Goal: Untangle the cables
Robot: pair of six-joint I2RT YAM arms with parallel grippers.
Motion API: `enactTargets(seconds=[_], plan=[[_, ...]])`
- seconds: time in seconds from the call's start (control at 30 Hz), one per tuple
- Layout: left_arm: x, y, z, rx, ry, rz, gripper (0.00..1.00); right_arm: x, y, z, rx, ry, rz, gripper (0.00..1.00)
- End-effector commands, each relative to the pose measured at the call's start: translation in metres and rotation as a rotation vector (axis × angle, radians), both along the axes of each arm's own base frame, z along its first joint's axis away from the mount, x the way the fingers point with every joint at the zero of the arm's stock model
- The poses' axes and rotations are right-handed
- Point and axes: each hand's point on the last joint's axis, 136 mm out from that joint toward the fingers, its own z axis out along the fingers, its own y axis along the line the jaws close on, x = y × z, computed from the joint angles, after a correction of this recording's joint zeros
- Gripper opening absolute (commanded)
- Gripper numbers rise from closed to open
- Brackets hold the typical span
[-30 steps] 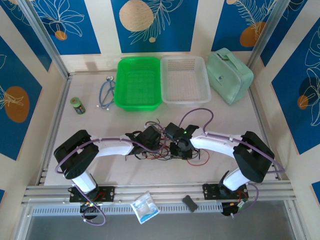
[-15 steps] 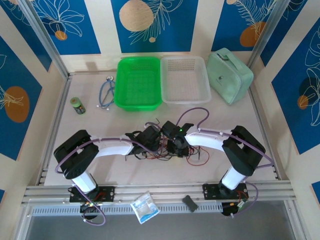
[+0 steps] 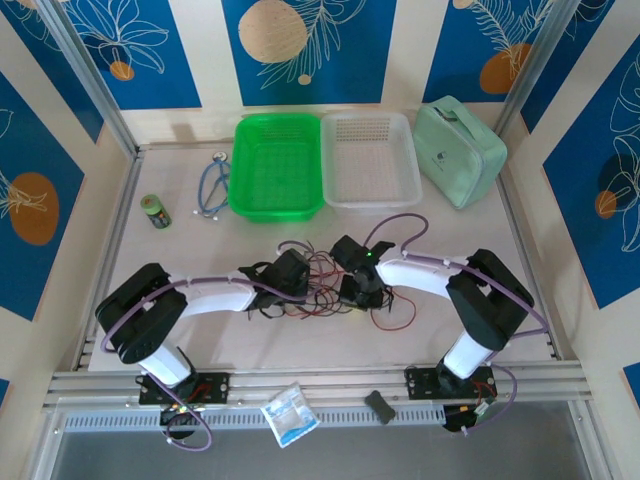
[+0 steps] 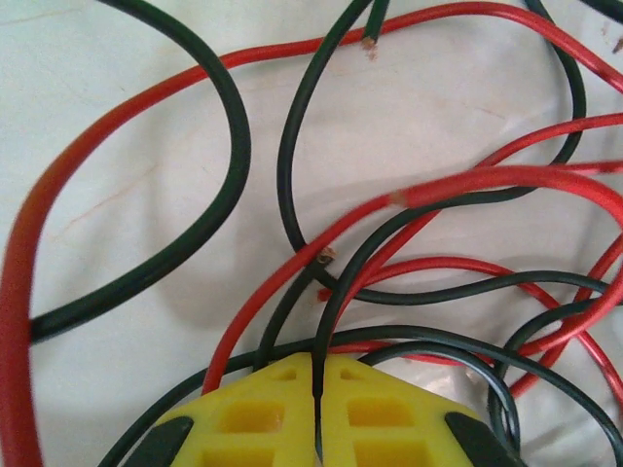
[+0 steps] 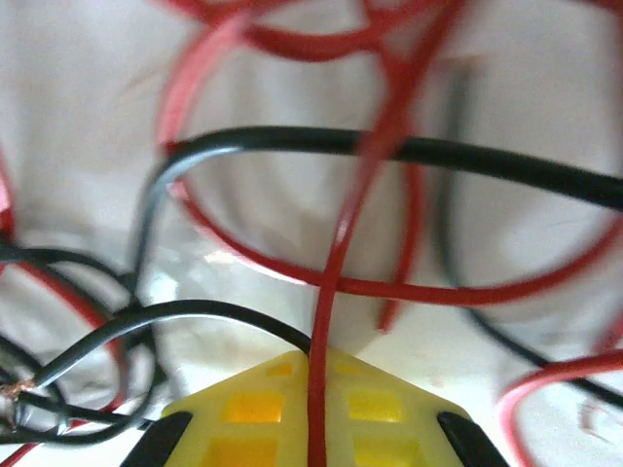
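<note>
The cables (image 3: 322, 297) are a tangle of thin red and black wires on the table between my two arms. A red loop (image 3: 396, 318) trails out to the right. My left gripper (image 3: 298, 284) sits at the tangle's left side, and in the left wrist view its yellow fingers (image 4: 253, 413) are shut on a black wire (image 4: 326, 321) that runs up between them. My right gripper (image 3: 358, 292) is at the tangle's right side. Its yellow fingers (image 5: 389, 413) are shut on a red wire (image 5: 336, 253) that rises straight from the tips. More red and black loops cross behind both pinched wires.
A green basket (image 3: 237, 172) and a white basket (image 3: 416, 165) stand at the back, with a mint pouch (image 3: 458, 150) to their right. A blue stethoscope (image 3: 211, 188) and a small green can (image 3: 154, 211) lie at the back left. A packet (image 3: 290, 413) and a dark block (image 3: 380, 405) rest on the front rail.
My right gripper has closed its jaws onto the red wire. My left gripper has drawn slightly left with its black wire, and the tangle has spread a little.
</note>
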Motion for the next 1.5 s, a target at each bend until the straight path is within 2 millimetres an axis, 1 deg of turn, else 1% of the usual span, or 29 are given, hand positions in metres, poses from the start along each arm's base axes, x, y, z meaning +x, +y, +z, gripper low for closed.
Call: enactTargets(seconds=[0.0, 0.17, 0.3, 0.4, 0.5, 0.63, 0.67, 0.73, 0.8, 0.9, 0.97, 1.0, 1.03, 1.07, 1.13, 1.2, 1.3, 1.37, 1.43, 1.47], plan=[[-0.002, 0.014, -0.014, 0.045, 0.040, 0.010, 0.07, -0.016, -0.060, -0.009, -0.176, 0.049, -0.070, 0.05], [0.010, -0.003, -0.013, 0.010, 0.035, -0.008, 0.07, -0.006, -0.076, 0.000, -0.156, 0.011, -0.120, 0.05], [0.016, -0.006, -0.020, 0.003, 0.046, 0.015, 0.06, 0.004, -0.084, 0.003, -0.120, -0.019, -0.183, 0.05], [0.017, -0.006, -0.028, 0.002, 0.063, 0.028, 0.04, 0.008, -0.081, 0.003, -0.050, -0.026, -0.227, 0.06], [0.018, -0.001, -0.031, 0.024, 0.068, 0.045, 0.02, 0.006, -0.074, 0.005, 0.006, -0.024, -0.261, 0.12], [0.022, 0.006, -0.022, 0.037, 0.041, 0.081, 0.01, 0.005, -0.063, 0.014, 0.126, -0.059, -0.347, 0.14], [0.024, 0.007, -0.017, 0.030, 0.031, 0.091, 0.01, 0.006, -0.062, 0.018, 0.156, -0.075, -0.373, 0.17], [0.029, 0.004, -0.006, 0.006, 0.011, 0.097, 0.03, 0.012, -0.062, 0.028, 0.193, -0.120, -0.400, 0.18], [0.035, -0.005, 0.013, -0.033, -0.021, 0.075, 0.14, 0.022, -0.064, 0.043, 0.205, -0.173, -0.386, 0.22], [0.043, -0.025, 0.054, -0.119, -0.084, 0.007, 0.31, 0.031, -0.066, 0.067, 0.191, -0.205, -0.318, 0.25], [0.046, -0.038, 0.083, -0.170, -0.123, -0.049, 0.41, 0.032, -0.067, 0.079, 0.173, -0.221, -0.273, 0.26], [0.046, -0.044, 0.098, -0.190, -0.141, -0.080, 0.45, 0.032, -0.069, 0.084, 0.165, -0.225, -0.255, 0.29], [0.046, -0.047, 0.109, -0.202, -0.152, -0.102, 0.48, 0.031, -0.071, 0.088, 0.155, -0.230, -0.248, 0.29], [0.046, -0.049, 0.121, -0.214, -0.166, -0.121, 0.51, 0.030, -0.073, 0.092, 0.148, -0.239, -0.237, 0.32], [0.044, -0.051, 0.138, -0.223, -0.187, -0.146, 0.56, 0.029, -0.076, 0.097, 0.143, -0.252, -0.216, 0.36], [0.042, -0.044, 0.149, -0.210, -0.205, -0.143, 0.60, 0.028, -0.079, 0.100, 0.135, -0.249, -0.189, 0.40], [0.039, -0.023, 0.153, -0.139, -0.216, -0.103, 0.63, 0.021, -0.090, 0.102, 0.080, -0.218, -0.162, 0.41], [0.037, -0.002, 0.147, -0.055, -0.208, -0.054, 0.64, 0.011, -0.101, 0.104, 0.024, -0.194, -0.152, 0.42], [0.033, 0.019, 0.135, 0.019, -0.185, -0.008, 0.66, 0.001, -0.109, 0.103, -0.010, -0.171, -0.149, 0.45], [0.030, 0.027, 0.127, 0.047, -0.166, 0.014, 0.67, -0.005, -0.114, 0.102, -0.029, -0.158, -0.153, 0.49]])
